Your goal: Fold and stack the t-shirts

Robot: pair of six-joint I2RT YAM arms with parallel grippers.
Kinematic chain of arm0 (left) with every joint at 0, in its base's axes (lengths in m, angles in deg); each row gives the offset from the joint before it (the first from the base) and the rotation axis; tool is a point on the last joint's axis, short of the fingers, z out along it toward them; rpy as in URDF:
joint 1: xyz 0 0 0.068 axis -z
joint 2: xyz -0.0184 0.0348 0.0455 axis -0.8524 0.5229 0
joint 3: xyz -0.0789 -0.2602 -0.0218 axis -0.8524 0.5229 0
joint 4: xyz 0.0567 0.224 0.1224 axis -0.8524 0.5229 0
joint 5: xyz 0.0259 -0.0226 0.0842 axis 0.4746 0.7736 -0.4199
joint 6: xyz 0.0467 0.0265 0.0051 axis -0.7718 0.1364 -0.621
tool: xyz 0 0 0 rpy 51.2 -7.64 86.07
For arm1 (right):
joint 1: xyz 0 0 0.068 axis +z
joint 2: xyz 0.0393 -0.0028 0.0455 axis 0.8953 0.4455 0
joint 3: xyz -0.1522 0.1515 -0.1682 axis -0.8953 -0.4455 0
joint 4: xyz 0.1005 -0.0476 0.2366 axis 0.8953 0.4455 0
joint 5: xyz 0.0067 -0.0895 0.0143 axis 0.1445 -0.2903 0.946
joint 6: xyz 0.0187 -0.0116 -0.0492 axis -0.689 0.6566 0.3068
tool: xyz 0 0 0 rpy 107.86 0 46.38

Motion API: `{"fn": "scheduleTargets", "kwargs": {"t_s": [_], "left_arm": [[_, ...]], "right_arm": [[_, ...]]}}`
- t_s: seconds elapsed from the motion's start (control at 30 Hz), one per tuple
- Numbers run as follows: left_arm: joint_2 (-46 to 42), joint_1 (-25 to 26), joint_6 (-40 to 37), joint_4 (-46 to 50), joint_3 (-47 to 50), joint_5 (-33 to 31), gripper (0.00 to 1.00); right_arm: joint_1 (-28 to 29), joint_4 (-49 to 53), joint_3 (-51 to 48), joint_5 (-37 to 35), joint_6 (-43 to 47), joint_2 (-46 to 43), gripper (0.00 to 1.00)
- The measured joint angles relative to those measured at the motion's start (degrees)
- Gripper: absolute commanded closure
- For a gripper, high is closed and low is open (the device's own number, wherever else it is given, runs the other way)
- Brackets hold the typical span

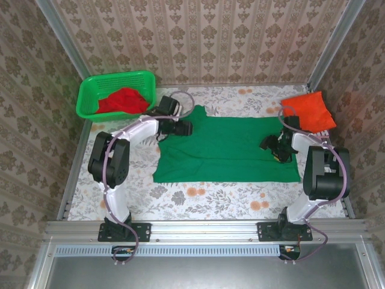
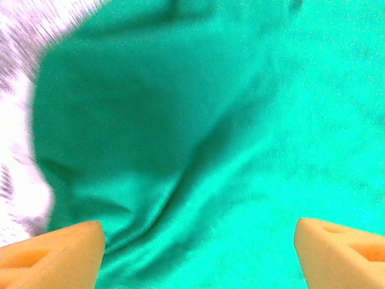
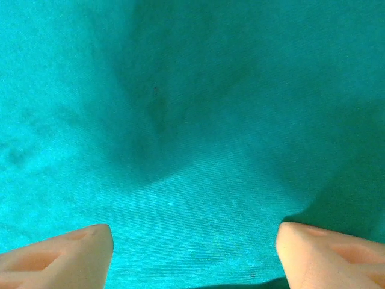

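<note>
**A:** What's hard to read here?

**B:** The green t-shirt (image 1: 225,153) has its far-left corner under the left gripper (image 1: 183,128). The right gripper (image 1: 269,146) and its arm cover part of the right end. The red t-shirt (image 1: 123,101) is a heap in the green basket (image 1: 89,90) at far left, so its shape is lost. In the left wrist view the counter (image 2: 15,180) is a blur.

**A:** How does the green one lie?

**B:** Flat, mid-counter, with its long axis running left to right. A small peak juts from the far edge near the left end, and I can't tell which part that is. The orange-red t-shirt (image 1: 310,111) lies folded at far right.

**A:** Jaws?

**B:** Both pairs are spread wide over the green cloth, pinching nothing.
</note>
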Motion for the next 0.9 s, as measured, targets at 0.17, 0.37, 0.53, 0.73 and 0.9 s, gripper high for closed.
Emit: {"fn": "scheduleTargets", "kwargs": {"t_s": [0.17,0.37,0.53,0.73,0.9], "left_arm": [[5.4,-4.9,-2.6,1.0,-10.8,0.6,0.37],[15.9,-7.2,-6.9,4.2,-20.6,4.0,0.49],[23.8,-7.1,-15.0,9.7,-29.5,8.7,0.52],[31.9,-7.5,-24.2,19.2,-44.6,12.3,0.52],[35.0,-7.6,-28.0,24.1,-49.8,12.5,0.47]], "right_arm": [[-1.7,0.0,0.1,0.1,0.0,0.0,0.25],[-1.8,0.0,0.2,0.6,0.0,0.2,0.25],[-2.0,-0.1,0.2,1.5,0.0,0.3,0.25],[-2.0,-0.2,0.2,1.8,0.0,0.3,0.25],[-2.0,-0.2,0.2,1.9,0.0,0.3,0.25]]}}
